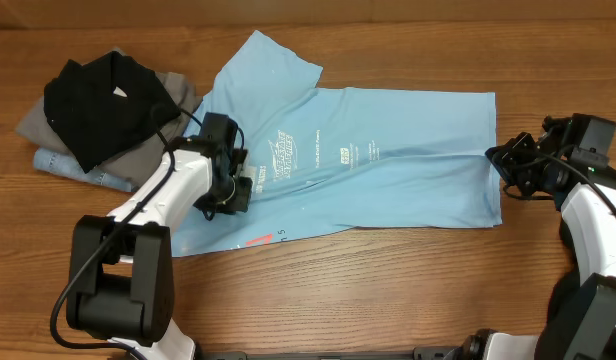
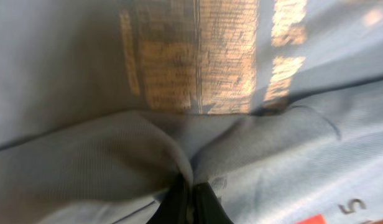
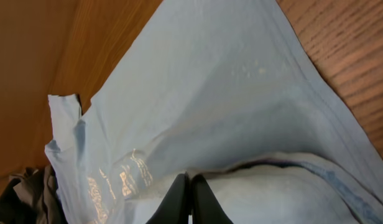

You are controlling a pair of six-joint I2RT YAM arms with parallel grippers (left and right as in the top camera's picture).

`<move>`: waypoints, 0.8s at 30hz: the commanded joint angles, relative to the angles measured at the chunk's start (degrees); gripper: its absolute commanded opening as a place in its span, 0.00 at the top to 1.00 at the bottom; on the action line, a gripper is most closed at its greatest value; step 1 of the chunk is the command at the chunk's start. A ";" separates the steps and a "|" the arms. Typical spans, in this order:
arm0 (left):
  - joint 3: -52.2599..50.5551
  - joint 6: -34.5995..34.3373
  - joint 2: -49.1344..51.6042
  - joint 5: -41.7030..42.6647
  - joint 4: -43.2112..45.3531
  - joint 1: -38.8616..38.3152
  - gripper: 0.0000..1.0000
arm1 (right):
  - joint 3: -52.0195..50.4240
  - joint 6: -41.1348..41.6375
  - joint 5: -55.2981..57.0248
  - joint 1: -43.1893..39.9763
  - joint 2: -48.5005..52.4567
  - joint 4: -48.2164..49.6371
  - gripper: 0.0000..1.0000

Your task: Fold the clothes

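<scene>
Both arms pinch the light blue T-shirt (image 1: 388, 160), which lies spread across the middle of the wooden counter (image 1: 388, 300).
The left fingers (image 1: 233, 192), left of centre in the overhead view, are pressed together on a raised fold of the shirt beside its white lettering; the right fingers (image 1: 498, 160), at the shirt's right edge, are likewise closed tight on the fabric there; a black garment (image 1: 98, 95), a grey garment (image 1: 33, 120) and a denim garment (image 1: 63, 165) lie piled at upper left, just beside the sleeve.
</scene>
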 commanded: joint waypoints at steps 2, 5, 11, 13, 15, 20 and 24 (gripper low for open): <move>10.16 2.21 -4.46 -0.94 -7.48 0.04 0.96 | 1.68 0.07 1.07 -0.07 -6.67 -2.93 0.96; 15.26 2.78 -4.79 -1.38 -14.82 0.00 0.96 | 1.68 0.22 7.63 -0.59 -13.38 -12.76 0.96; 16.87 2.78 -5.55 -2.19 -24.04 0.00 0.96 | 1.68 1.84 16.41 -3.23 -24.02 -29.00 0.96; 16.90 2.80 -6.23 -2.75 -25.81 0.00 0.96 | 1.68 2.64 17.66 -4.02 -26.58 -32.89 0.96; 16.90 2.80 -7.23 -3.06 -27.19 0.00 0.96 | 1.70 4.33 19.78 -4.72 -28.89 -36.52 0.96; 16.90 2.78 -11.06 -2.93 -32.92 0.00 0.96 | 1.86 5.38 23.63 -5.53 -31.15 -44.00 0.96; 16.87 2.78 -12.28 -0.55 -36.22 -0.02 0.96 | 2.01 5.73 23.76 -5.53 -31.15 -46.77 0.96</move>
